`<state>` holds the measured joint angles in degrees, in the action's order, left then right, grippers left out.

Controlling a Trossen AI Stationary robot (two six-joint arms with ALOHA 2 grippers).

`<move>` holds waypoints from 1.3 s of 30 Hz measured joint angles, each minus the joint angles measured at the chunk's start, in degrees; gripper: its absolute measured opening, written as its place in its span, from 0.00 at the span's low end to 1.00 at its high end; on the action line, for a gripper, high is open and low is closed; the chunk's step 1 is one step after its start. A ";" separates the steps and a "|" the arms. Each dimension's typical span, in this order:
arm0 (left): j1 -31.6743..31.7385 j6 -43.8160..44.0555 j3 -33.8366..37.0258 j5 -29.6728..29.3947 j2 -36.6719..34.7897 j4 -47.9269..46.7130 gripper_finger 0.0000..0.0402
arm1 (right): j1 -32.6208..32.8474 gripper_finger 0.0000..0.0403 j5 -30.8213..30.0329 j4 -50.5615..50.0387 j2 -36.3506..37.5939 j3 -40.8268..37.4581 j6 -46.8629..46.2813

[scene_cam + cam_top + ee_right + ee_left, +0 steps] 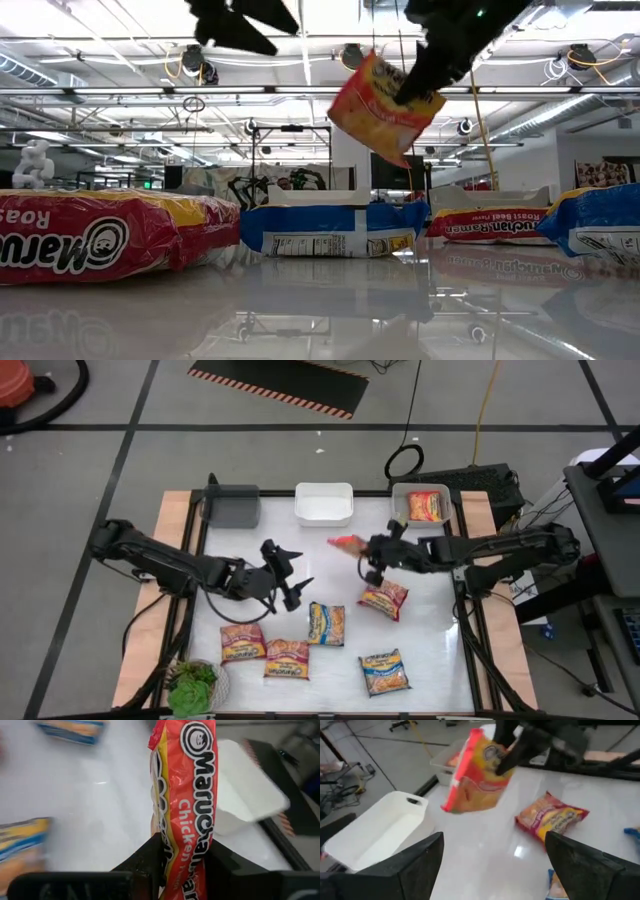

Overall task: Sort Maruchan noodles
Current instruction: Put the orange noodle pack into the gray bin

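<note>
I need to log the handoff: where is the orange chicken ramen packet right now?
The orange chicken packet hangs above the table, pinched in the right pincer, just in front of the white bin; the open left pincer sits nearby to its left.

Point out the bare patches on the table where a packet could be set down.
Free: the white tabletop right of the pink packet, and the stretch before the grey bin and white bin. Crowded: the front row, from the plant across the packets to the blue packet, and under the right pincer holding its packet.
</note>
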<state>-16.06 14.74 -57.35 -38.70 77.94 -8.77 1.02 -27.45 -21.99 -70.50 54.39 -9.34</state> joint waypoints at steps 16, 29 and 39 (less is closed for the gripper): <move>-1.01 3.03 -0.10 -0.43 -1.29 -7.32 0.87 | -18.59 0.23 -4.08 1.57 5.81 0.07 -0.91; -1.35 5.03 -0.10 -0.43 -1.29 -7.56 0.87 | -35.10 0.23 -4.03 -10.78 5.86 -0.02 -10.49; -1.35 2.77 -0.10 -0.37 -1.27 -4.56 0.87 | -43.63 0.23 3.87 -10.07 2.21 -0.02 -19.77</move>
<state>-17.41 17.51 -57.45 -39.08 76.66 -13.33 -42.61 -23.58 -32.06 -68.29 54.37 -29.11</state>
